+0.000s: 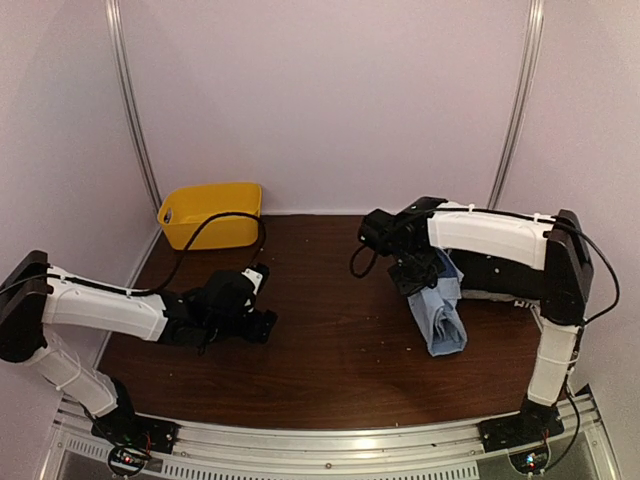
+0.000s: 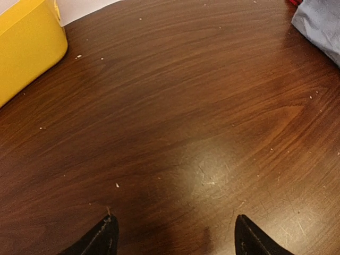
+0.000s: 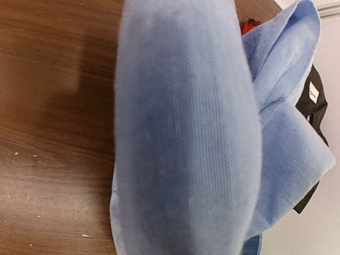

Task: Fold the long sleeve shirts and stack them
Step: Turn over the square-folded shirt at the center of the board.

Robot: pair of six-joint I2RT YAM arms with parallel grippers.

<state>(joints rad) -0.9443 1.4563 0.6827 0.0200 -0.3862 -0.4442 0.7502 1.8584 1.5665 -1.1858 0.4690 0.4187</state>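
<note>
From the top view, the light blue shirt (image 1: 445,322) sits on the right side of the table (image 1: 330,350). It is bunched into a long bundle whose long axis runs far to near. Its upper end is gathered at the right fingers (image 1: 410,278), which are clenched on it, and its lower end rests on the wood, pointing toward the arm bases. The left fingers (image 1: 262,325) hang low over the left half of the table, well apart from the shirt. A yellow bin (image 1: 210,215) stands at the far left corner with its open top up; its yellow inside and front wall show, and a black cable (image 1: 225,215) crosses in front of it. The table is dark brown wood grain. Pale walls (image 1: 320,100) close the space, with two metal rails (image 1: 130,110) running up them.

From the left wrist, the left fingers (image 2: 101,240) are released, their two black tips wide apart over bare wood (image 2: 175,106) speckled with crumbs. A corner of the yellow bin (image 2: 26,42) fills the upper left. An edge of pale blue-grey cloth (image 2: 321,26) shows at the upper right.

From the right wrist, the light blue shirt (image 3: 186,133) fills the middle as a thick roll running top to bottom and hides the fingers. A black shirt (image 3: 313,109) with a white label shows behind its right edge. A bit of something red (image 3: 249,24) peeks out at the top. Dark table (image 3: 53,106) lies to the left.
</note>
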